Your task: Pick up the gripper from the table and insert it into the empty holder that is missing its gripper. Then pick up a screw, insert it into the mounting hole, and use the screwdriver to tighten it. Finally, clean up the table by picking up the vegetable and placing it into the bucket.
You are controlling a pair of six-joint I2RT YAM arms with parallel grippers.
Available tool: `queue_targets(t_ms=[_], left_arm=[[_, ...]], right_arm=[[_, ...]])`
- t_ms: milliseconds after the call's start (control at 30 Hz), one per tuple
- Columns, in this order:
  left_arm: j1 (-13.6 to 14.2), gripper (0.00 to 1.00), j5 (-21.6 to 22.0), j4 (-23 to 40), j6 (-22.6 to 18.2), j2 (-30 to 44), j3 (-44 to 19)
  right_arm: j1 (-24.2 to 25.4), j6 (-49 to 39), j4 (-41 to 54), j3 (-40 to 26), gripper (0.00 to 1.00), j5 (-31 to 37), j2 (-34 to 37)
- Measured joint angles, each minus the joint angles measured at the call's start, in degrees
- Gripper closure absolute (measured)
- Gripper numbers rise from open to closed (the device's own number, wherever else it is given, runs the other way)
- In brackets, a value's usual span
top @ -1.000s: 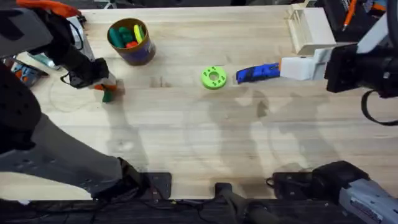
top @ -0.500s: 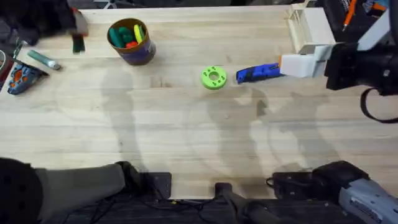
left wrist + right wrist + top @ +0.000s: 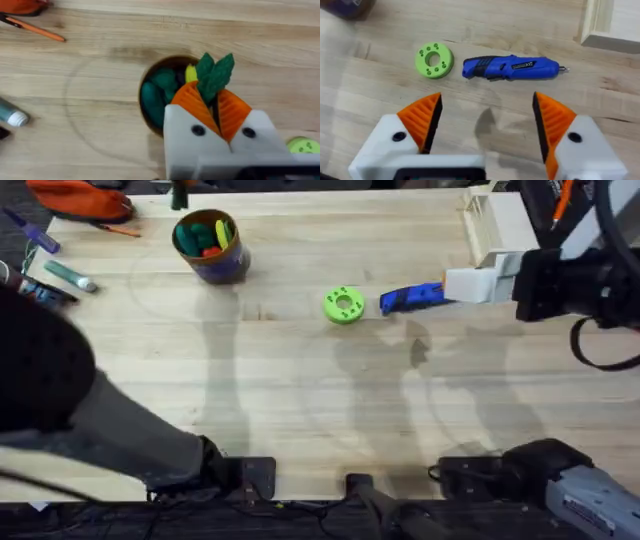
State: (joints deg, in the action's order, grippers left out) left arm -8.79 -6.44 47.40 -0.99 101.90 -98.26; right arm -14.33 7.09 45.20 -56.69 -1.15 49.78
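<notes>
The left gripper [image 3: 216, 112] is pinching a green toy vegetable [image 3: 212, 87], leafy top outward, directly above the bucket [image 3: 210, 246], which is sitting near the tabletop's far left corner. The right gripper [image 3: 487, 122] is hanging with fingers spread wide over the screwdriver [image 3: 412, 297], lying beside a green disc [image 3: 344, 305] toward the far right.
</notes>
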Motion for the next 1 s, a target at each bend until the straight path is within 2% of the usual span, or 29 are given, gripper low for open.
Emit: queue_targets(t_ms=[233,600,633,700,800,833,867,1000], left_arm=[[-0.07,0.980,-0.30,-1.20,1.11,6.59,0.00],[-0.07,0.980,-1.14,-0.70,1.49,8.82,0.00],[-0.07,0.950,-1.15,-0.68,1.46,8.82,0.00],[-0.07,0.669,-1.29,-0.61,1.51,8.82,0.00],[-0.07,0.173,-1.33,0.07,1.51,8.82,0.00],[-0.07,0.061,-1.31,0.40,1.77,8.82,0.00],[-0.07,0.027,-1.34,0.69,1.84,8.82,0.00],[-0.07,0.014,-1.33,1.18,1.88,8.77,0.00]], right_arm=[[0.00,0.00,-0.01,0.00,0.008,0.00,0.00],[0.00,0.02,-0.19,0.00,0.008,0.00,0.00],[0.00,0.00,-0.19,0.00,0.008,0.00,0.00],[0.00,0.00,-0.19,0.00,0.008,0.00,0.00],[0.00,0.00,-0.19,0.00,0.009,0.00,0.00],[0.00,0.00,-0.21,0.00,0.009,0.00,0.00],[0.00,0.00,-0.20,0.00,0.008,0.00,0.00],[0.00,0.00,-0.21,0.00,0.009,0.00,0.00]])
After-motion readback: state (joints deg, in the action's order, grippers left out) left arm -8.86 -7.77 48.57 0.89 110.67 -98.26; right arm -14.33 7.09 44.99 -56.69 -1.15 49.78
